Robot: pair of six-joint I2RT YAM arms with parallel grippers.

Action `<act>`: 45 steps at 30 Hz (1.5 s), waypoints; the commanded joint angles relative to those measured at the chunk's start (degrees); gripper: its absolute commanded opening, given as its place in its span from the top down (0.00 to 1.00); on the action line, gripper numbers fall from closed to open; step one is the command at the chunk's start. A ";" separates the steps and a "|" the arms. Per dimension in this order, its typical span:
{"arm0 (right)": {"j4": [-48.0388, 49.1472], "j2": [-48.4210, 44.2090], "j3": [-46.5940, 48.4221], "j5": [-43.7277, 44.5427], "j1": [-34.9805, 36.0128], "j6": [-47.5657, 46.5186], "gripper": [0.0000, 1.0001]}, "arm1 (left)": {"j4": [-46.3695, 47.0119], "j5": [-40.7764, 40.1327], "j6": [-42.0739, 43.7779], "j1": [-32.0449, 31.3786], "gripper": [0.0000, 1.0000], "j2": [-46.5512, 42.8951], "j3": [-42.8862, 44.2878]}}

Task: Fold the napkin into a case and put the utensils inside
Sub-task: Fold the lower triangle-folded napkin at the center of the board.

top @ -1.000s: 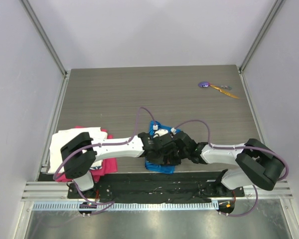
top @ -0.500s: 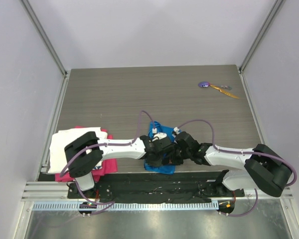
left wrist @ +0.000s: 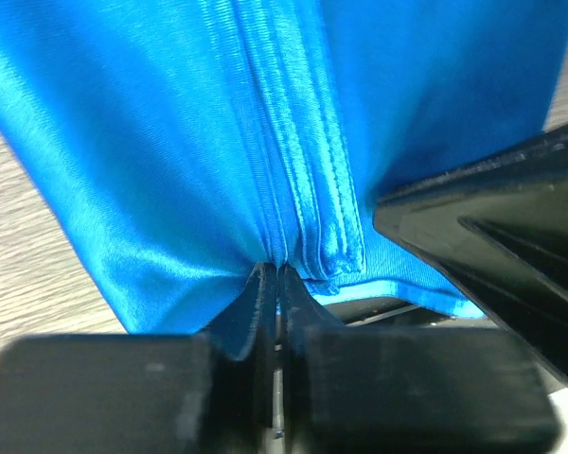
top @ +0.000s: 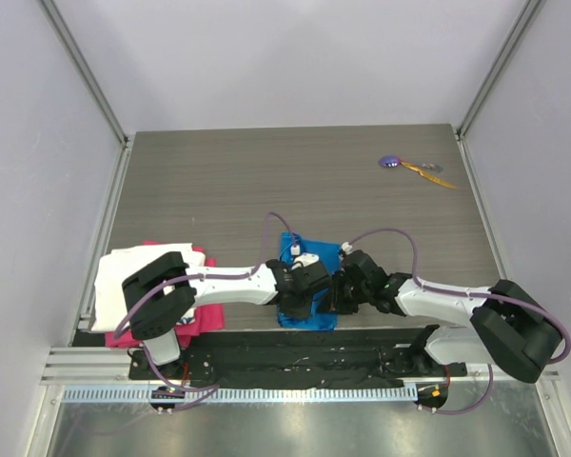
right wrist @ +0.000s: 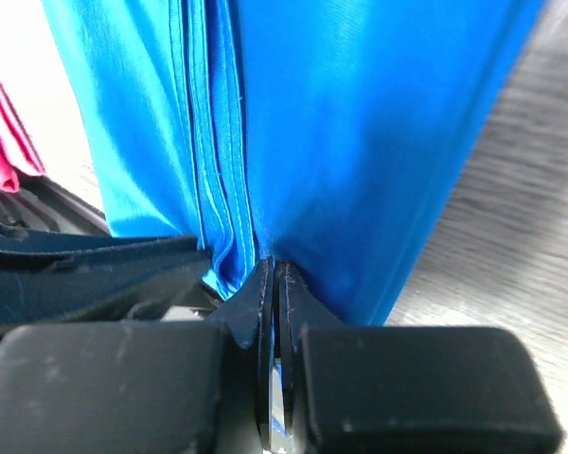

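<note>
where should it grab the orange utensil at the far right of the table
Mid-handle, from straight above, jaws across its width, I'd say. The orange utensil lies flat and slanted on the table, too slim to take from the side, and the purple-headed one sits close at its left end, so stay right of that.

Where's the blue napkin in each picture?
Top: napkin sits at the near edge, in the middle.
Left wrist: napkin fills the top and middle.
Right wrist: napkin fills the middle, top to bottom.
Shared landmark: the grey table beside it.
</note>
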 commanded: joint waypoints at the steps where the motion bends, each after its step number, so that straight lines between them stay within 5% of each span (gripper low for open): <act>1: -6.97 0.04 1.53 8.28 -0.94 -5.90 0.99 | 2.47 2.54 0.22 0.11 0.89 -2.03 0.59; 5: -11.02 1.88 5.65 11.26 -1.99 -11.60 0.99 | 0.98 2.54 1.27 1.42 0.71 -5.80 2.35; 10: -13.84 4.17 11.88 12.24 -2.26 -15.66 0.99 | -1.75 3.24 4.34 10.09 0.64 -12.66 2.97; 17: -14.89 8.21 21.12 8.99 -3.66 -19.09 0.99 | -2.72 7.54 11.55 26.44 0.76 -12.85 6.30; 24: -13.58 16.55 28.51 2.58 -10.95 -23.40 0.99 | -1.40 11.24 14.81 34.55 0.89 -2.31 14.55; 45: -8.48 31.15 34.40 -2.61 -13.51 -24.89 0.99 | 4.14 17.39 12.79 35.79 0.97 15.62 23.27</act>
